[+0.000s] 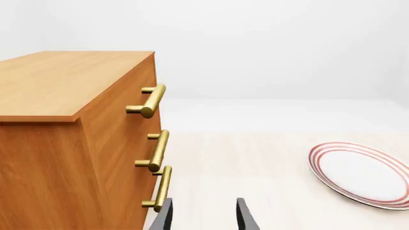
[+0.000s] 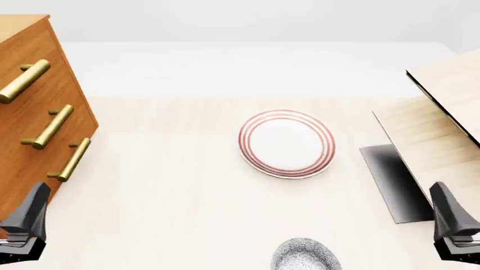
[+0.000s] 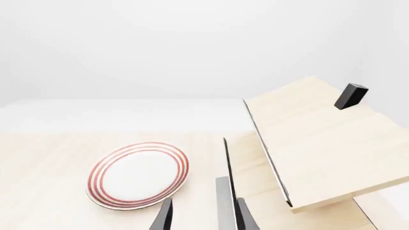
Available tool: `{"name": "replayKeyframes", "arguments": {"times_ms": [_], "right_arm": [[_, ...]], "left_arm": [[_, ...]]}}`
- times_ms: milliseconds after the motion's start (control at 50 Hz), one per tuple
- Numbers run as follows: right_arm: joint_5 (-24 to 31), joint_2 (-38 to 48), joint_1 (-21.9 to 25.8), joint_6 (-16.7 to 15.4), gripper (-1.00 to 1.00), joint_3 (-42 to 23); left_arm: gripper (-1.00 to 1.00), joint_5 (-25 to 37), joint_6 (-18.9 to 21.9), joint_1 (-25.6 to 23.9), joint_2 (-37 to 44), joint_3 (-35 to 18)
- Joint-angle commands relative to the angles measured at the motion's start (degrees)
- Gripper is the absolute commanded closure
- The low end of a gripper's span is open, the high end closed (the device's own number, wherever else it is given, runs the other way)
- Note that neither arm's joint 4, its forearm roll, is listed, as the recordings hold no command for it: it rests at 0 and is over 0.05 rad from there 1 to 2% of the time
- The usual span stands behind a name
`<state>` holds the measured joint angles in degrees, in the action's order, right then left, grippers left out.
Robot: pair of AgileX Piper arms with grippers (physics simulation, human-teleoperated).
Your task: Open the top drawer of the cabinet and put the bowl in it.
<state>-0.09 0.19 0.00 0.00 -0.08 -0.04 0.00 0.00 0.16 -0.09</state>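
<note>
No writing, brand mark or label can be read on anything in view.

The table (image 2: 172,197) is a pale, lightly grained wood surface, set in a plain white room with bare walls.

The cabinet (image 2: 30,112) is the largest thing here: orange-brown wood, standing ahead of the left gripper (image 1: 203,218) and to that gripper's left side. All three of its fronts sit flush. The top drawer (image 1: 121,91) is closed, its brass bar handle (image 1: 152,100) well above and ahead of the left gripper's fingertips, while the lowest handle (image 1: 161,188) lies just beside the left finger in the left wrist view.

A pale light-wood unit (image 3: 319,143) stands ahead of the right gripper (image 3: 203,218), to its right.

The white plate (image 2: 286,143) with red rings lies flat on the table, forward of both grippers and between them.

The bowl (image 2: 305,256), speckled blue-grey, sits at the near edge of the front view, between the two grippers, nearer the right one, apart from both.

Each gripper's fingers stand apart with nothing between them.
</note>
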Motion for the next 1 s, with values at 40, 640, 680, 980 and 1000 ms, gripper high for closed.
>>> {"name": "replayKeyframes", "arguments": {"times_ms": [40,640,680,980,1000], "right_arm": [[-0.48,0.71,0.0,-0.03,-1.0,-0.19],[-0.81,1.02,0.0,-0.06,-1.0,-0.2],[-0.8,1.0,0.0,-0.07,-1.0,-0.2],[-0.83,1.03,-0.01,-0.05,-1.0,-0.19],[-0.84,1.04,0.01,-0.07,-1.0,-0.19]], "left_arm": [[-1.0,-0.06,0.0,0.0,0.25,-0.15],[-1.0,-11.05,21.07,-3.21,17.02,-4.1],[-1.0,-17.72,25.25,-3.86,26.32,-5.02],[-1.0,-23.74,45.24,-5.31,45.23,-14.85],[-1.0,-23.01,45.63,-5.2,44.6,-15.37]]}}
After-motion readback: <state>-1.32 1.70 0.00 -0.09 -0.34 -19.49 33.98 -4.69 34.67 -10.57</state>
